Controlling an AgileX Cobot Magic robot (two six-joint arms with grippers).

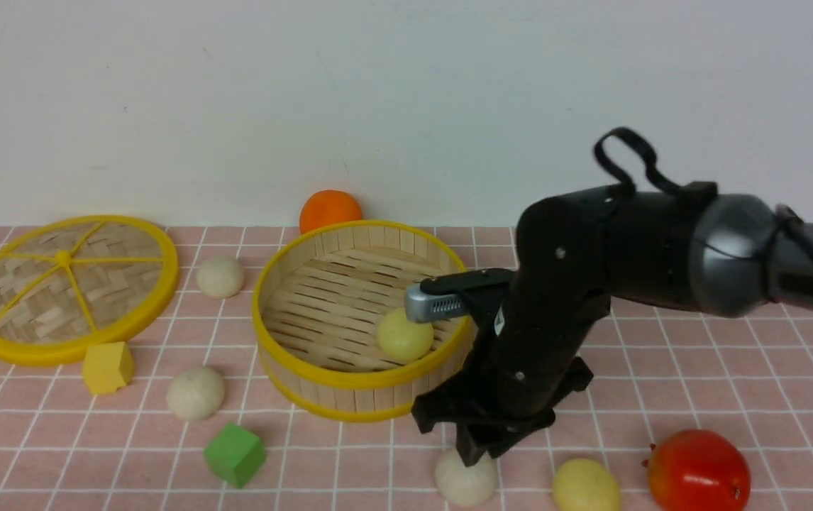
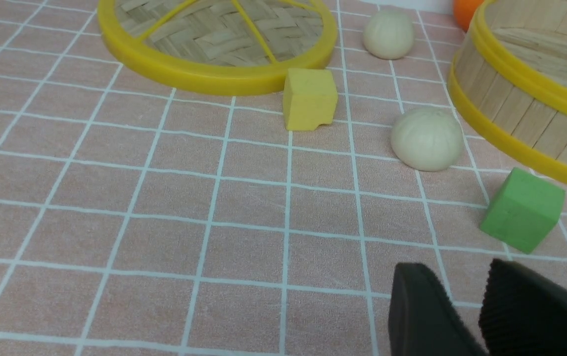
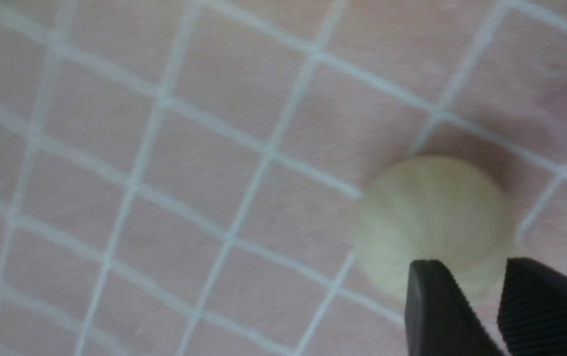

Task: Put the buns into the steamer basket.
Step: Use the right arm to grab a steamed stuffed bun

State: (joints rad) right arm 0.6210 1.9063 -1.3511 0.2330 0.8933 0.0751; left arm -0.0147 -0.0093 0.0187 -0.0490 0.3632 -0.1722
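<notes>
The steamer basket (image 1: 286, 284) stands mid-table and holds one pale yellow bun (image 1: 404, 338). My right gripper (image 1: 474, 454) points down just above an off-white bun (image 1: 465, 479) at the front. In the right wrist view that bun (image 3: 432, 217) lies on the table just beyond the narrow-set gripper (image 3: 471, 277), not between the jaws. Another pale yellow bun (image 1: 585, 486) lies to its right. Two off-white buns (image 1: 220, 276) (image 1: 196, 392) lie left of the basket. My left gripper (image 2: 459, 277) hangs empty over the table, jaws close together. The left arm is outside the front view.
The woven lid (image 1: 66, 287) lies at the far left, with a yellow cube (image 1: 107, 367) by it. A green cube (image 1: 234, 454) sits front left of the basket. An orange (image 1: 330, 210) is behind the basket. A red fruit (image 1: 697, 472) is at the front right.
</notes>
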